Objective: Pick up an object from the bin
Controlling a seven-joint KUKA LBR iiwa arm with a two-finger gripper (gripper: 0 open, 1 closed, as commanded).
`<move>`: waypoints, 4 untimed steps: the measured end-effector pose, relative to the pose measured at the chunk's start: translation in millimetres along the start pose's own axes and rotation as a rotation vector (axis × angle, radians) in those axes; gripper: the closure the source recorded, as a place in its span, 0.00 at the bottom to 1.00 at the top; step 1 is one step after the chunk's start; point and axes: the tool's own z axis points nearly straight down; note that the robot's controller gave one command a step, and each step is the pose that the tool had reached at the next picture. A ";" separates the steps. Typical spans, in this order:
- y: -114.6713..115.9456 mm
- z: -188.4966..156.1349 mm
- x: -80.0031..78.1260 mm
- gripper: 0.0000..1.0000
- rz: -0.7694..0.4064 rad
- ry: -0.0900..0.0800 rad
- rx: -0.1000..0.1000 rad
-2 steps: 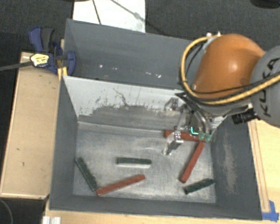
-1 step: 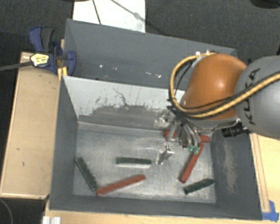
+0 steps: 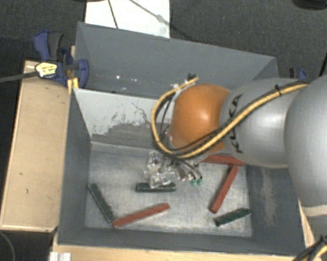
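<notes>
Silver robot arm (image 3: 282, 129): black "KUKA" lettering on shell beside orange wrist cover (image 3: 197, 122); no other readable writing.
Metal two-finger gripper (image 3: 162, 177): low over floor centre of grey metal bin (image 3: 79, 164); how far open, and whether anything is gripped, cannot tell.
Short dark flat stick (image 3: 155, 188): on floor at gripper tip, lying crosswise, touching or just under it.
Long red-brown stick (image 3: 141, 214): just in front, slanted.
Dark green stick (image 3: 100, 202): front left.
Red stick (image 3: 223, 190) and dark green short stick (image 3: 232, 217): right side, apart from gripper.
</notes>
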 end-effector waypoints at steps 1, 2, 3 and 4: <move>3.5 0.8 -3.6 0.00 0.004 -0.021 -0.006; 3.5 1.0 -3.3 0.00 0.005 -0.020 -0.006; 29.5 0.9 66.6 1.00 -0.196 -0.017 0.000; 32.0 0.7 63.2 0.00 -0.196 -0.030 -0.002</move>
